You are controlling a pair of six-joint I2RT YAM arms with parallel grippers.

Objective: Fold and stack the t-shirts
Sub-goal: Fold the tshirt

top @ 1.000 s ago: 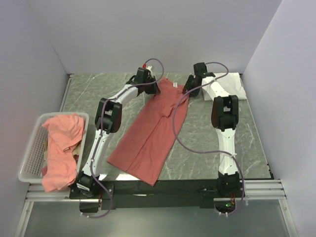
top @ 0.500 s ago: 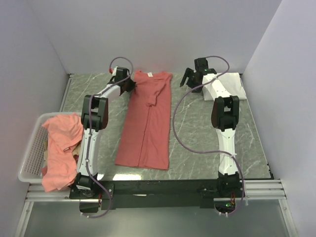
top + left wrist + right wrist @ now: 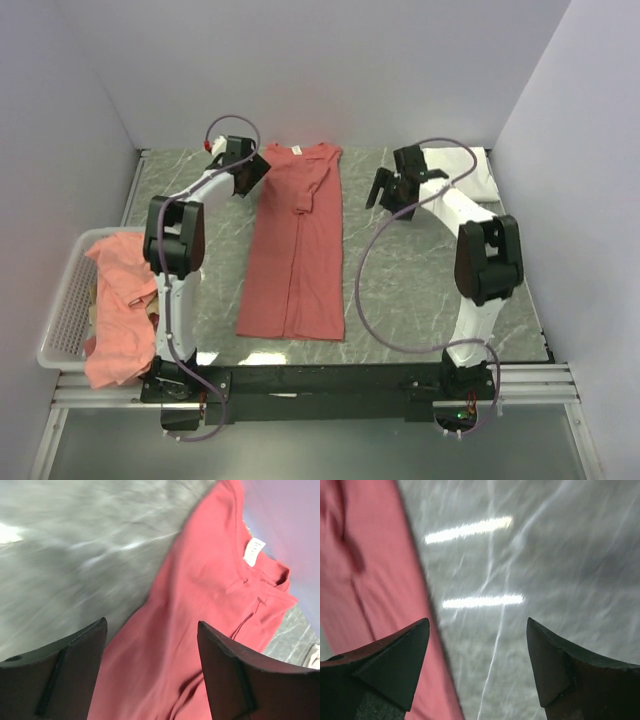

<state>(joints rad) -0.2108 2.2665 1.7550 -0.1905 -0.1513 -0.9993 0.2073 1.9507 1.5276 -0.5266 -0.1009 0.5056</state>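
Observation:
A coral-red t-shirt (image 3: 295, 250) lies on the table as a long narrow strip folded lengthwise, its collar toward the back wall. My left gripper (image 3: 254, 172) hovers just left of the collar end, open and holding nothing. In the left wrist view the red t-shirt (image 3: 200, 605) and its white neck label (image 3: 254, 551) show under my left gripper (image 3: 151, 625). My right gripper (image 3: 383, 190) hangs open over bare table to the right of the t-shirt. In the right wrist view my right gripper (image 3: 477, 622) is empty, with the t-shirt's edge (image 3: 365, 595) at the left. A folded white t-shirt (image 3: 482, 172) lies at the back right.
A white mesh basket (image 3: 60, 300) sits at the table's left edge, with salmon t-shirts (image 3: 125, 300) heaped in it and spilling over its front. Walls close the table in at the back and sides. Purple cables loop off both arms.
My left gripper has let go of the red t-shirt and drawn off left. The t-shirt has swung from slanted to straight. My right gripper has opened wider and come nearer, away from the white t-shirt.

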